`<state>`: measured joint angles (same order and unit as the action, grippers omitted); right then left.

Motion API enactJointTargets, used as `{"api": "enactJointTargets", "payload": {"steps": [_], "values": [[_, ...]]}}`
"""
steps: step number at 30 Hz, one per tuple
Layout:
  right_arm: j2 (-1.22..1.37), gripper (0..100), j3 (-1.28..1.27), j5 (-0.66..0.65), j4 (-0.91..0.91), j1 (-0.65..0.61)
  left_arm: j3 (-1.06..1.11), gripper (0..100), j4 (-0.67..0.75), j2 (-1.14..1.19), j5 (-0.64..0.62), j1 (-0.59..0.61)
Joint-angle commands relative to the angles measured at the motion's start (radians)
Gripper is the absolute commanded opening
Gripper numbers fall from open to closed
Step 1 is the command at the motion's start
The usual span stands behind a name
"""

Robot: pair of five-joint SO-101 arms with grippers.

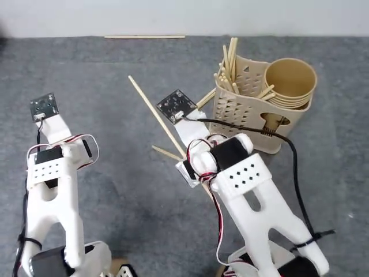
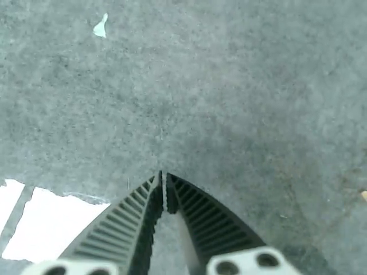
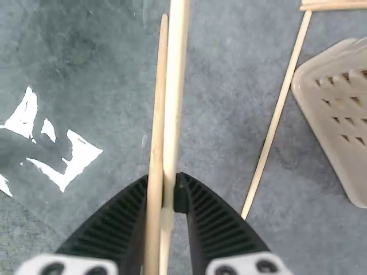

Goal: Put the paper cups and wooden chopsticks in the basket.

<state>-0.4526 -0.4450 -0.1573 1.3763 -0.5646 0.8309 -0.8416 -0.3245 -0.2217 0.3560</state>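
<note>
With right gripper (image 3: 163, 183), pinches two wooden chopsticks (image 3: 175, 86) just beside the basket (image 1: 248, 115). Holds left gripper (image 2: 163, 179) pressed together, empty, well apart from the basket. Shows stacked paper cups (image 1: 291, 81) inside the basket, upright chopsticks (image 1: 229, 63) in its other compartment, loose chopstick (image 3: 275, 114) lying beside it.

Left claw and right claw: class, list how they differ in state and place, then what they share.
The right claw is shut on wooden chopsticks; the left claw is shut on nothing. The right claw sits near the basket; the left claw hangs over grey mat. Both are black and ribbed.
</note>
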Motion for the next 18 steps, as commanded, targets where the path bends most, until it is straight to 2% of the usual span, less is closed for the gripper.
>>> {"api": "enactJointTargets", "payload": {"steps": [1, 6, 12, 18], "values": [[-0.044, 0.8, -0.026, 0.009, -0.002, -0.004, -0.008, 1, 0.018, -0.032, -0.002, -0.008], [-0.039, 0.8, -0.094, 0.003, -0.019, -0.002, -0.002, 1, 0.02, -0.032, -0.002, -0.009], [-0.039, 0.8, -0.224, 0.0, -0.183, 0.021, 0.013, 1, 0.046, -0.035, -0.002, -0.008], [-0.038, 0.8, -0.249, 0.0, -0.196, 0.021, 0.015, 1, 0.046, -0.035, -0.002, -0.008]]}}
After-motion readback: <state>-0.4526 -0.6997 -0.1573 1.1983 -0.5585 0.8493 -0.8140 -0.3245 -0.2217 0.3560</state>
